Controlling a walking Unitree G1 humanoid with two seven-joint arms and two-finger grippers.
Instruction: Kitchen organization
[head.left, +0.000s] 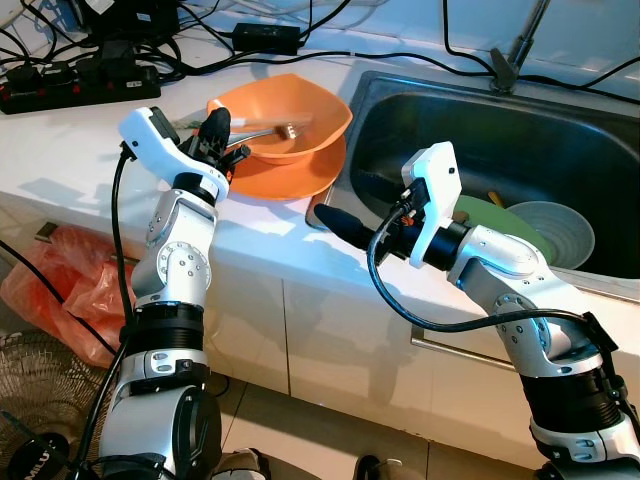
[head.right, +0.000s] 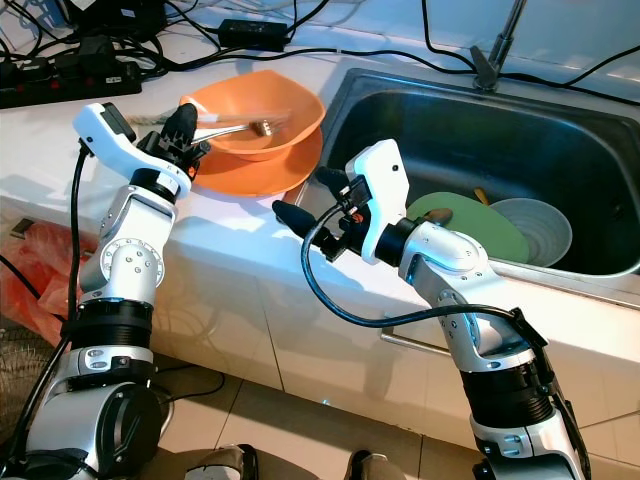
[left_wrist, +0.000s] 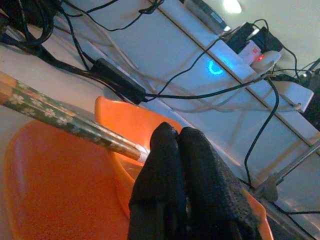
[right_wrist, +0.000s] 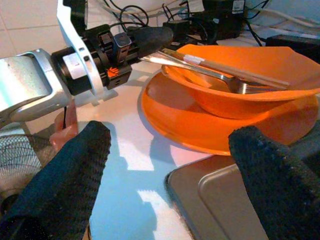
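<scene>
An orange bowl (head.left: 290, 115) sits on an orange plate (head.left: 290, 175) on the white counter, just left of the sink (head.left: 450, 110). A metal fork (right_wrist: 235, 82) and green flowered chopsticks (left_wrist: 65, 120) lie across the bowl, handles over its left rim. My left gripper (head.left: 215, 130) is at that rim, its fingers (left_wrist: 200, 170) shut together and touching the handles; I cannot tell whether they pinch one. My right gripper (head.right: 310, 198) hovers open above the counter edge by the sink's corner, facing the plate and apart from it.
In the sink lie a green plate (head.left: 485, 215) and a pale bowl (head.left: 555, 230), with the faucet (head.left: 515, 55) behind. A black power strip (head.left: 80, 80) and cables crowd the back of the counter. A red plastic bag (head.left: 60, 275) hangs against the cabinet front at left.
</scene>
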